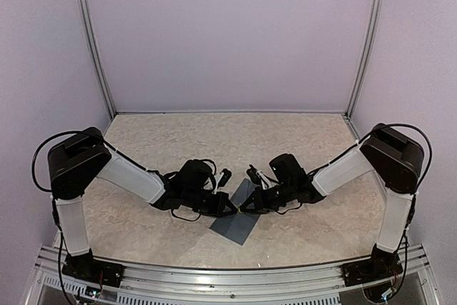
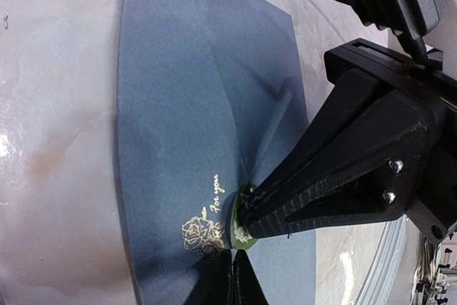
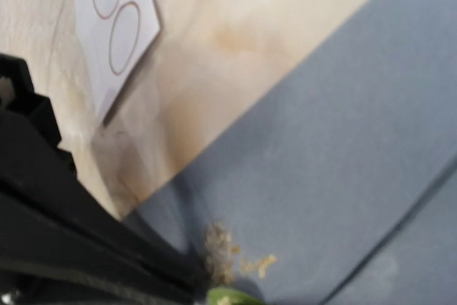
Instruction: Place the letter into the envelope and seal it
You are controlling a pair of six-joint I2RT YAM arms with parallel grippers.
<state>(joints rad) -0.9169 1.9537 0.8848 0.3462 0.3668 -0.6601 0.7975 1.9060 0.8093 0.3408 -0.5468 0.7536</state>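
Observation:
The dark blue-grey envelope (image 1: pixel 235 228) (image 2: pixel 186 126) (image 3: pixel 343 141) lies flat on the table between the arms, flap folded down, with a gold rose and "For you" printed on it. A round green sticker (image 2: pixel 240 236) (image 3: pixel 230 296) sits at the flap's tip. My right gripper (image 1: pixel 246 207) (image 2: pixel 250 221) is shut, and its tips press on that sticker. My left gripper (image 1: pixel 230 208) (image 2: pixel 234 266) is shut with nothing in it, its tips on the envelope just beside the sticker. The letter is hidden from view.
A white strip with red-outlined circles (image 3: pixel 118 26) is part of the left gripper's mount, above the marble-patterned table (image 1: pixel 143 141). Both arms stretch low across the middle and meet over the envelope. Walls close off the back and both sides.

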